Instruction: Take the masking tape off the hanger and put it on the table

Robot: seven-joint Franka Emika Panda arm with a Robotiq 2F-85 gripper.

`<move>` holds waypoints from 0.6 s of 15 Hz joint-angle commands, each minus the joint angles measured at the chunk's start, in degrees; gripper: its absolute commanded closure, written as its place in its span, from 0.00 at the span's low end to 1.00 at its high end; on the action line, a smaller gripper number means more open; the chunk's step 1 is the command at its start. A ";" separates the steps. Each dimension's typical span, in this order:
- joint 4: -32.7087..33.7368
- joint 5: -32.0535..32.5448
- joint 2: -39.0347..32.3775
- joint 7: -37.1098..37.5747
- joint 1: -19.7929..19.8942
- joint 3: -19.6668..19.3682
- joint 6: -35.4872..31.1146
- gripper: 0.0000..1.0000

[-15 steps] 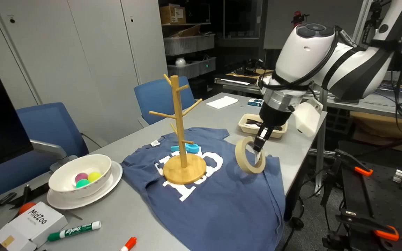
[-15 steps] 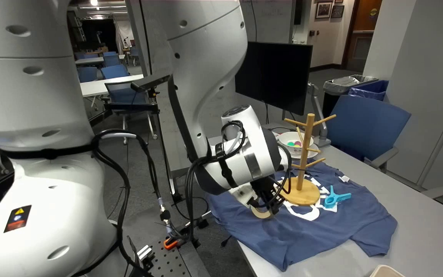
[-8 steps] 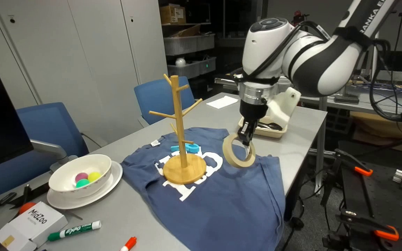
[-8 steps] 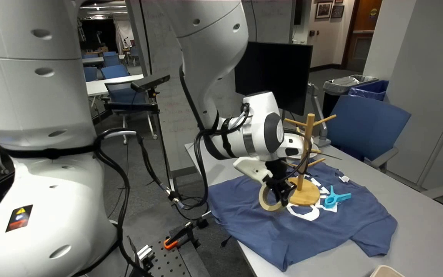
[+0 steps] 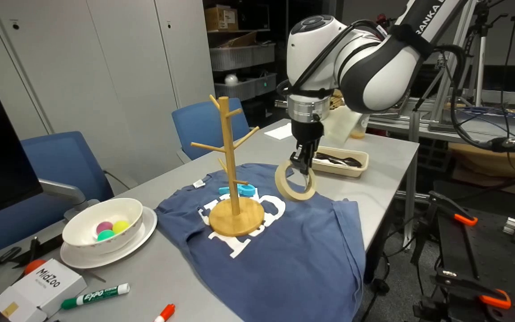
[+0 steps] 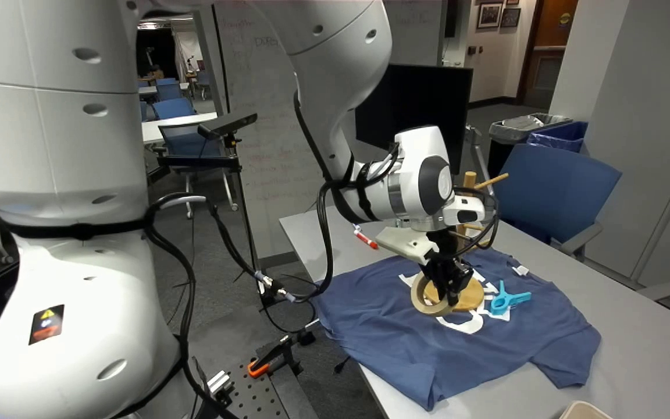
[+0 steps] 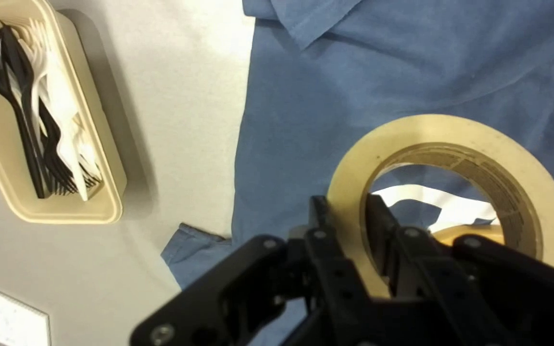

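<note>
Hand [image 7: 348, 207] pointing down from bent arm [image 5: 387, 89], pinching masking tape [image 7: 431, 129], above blue shirt [image 5: 302, 255]

The Franka Panda arm [image 5: 367, 71] arches forward, its wrist [image 5: 304, 60] bent down; below hangs the black Robotiq gripper [image 7: 348, 209], slightly tilted, its two fingers [image 7: 324, 250] clamped nearly together.

Tall grey cabinets [image 5: 74, 76] with blue chairs [image 5: 61, 172] in front; shelving [image 5: 255, 30] beside the cabinets holds a cardboard box [image 5: 219, 19] and translucent bins [image 5: 235, 59], pretty dark back there. In an exterior view: whiteboard [image 6: 271, 174] with faint writing, black monitor [image 6: 416, 110], two trash bins [image 6: 503, 134], framed pictures [image 6: 490, 16] near a brown door [image 6: 547, 35], grey floor [image 6: 213, 302]. Farther back, a white-topped desk [image 6: 152, 132] and more chairs [image 6: 173, 109].
</note>
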State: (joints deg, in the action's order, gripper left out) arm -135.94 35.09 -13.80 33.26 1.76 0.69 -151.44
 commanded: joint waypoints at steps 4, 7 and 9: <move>0.59 -16.66 -3.93 -10.99 -2.74 -0.59 0.29 0.94; 0.66 -23.33 -5.90 -14.76 -2.88 -0.30 0.57 0.94; 0.89 -25.92 -6.82 -16.28 -3.09 -0.42 0.75 0.94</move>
State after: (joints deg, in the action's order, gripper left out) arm -136.09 13.77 -19.29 20.57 -0.53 0.64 -151.45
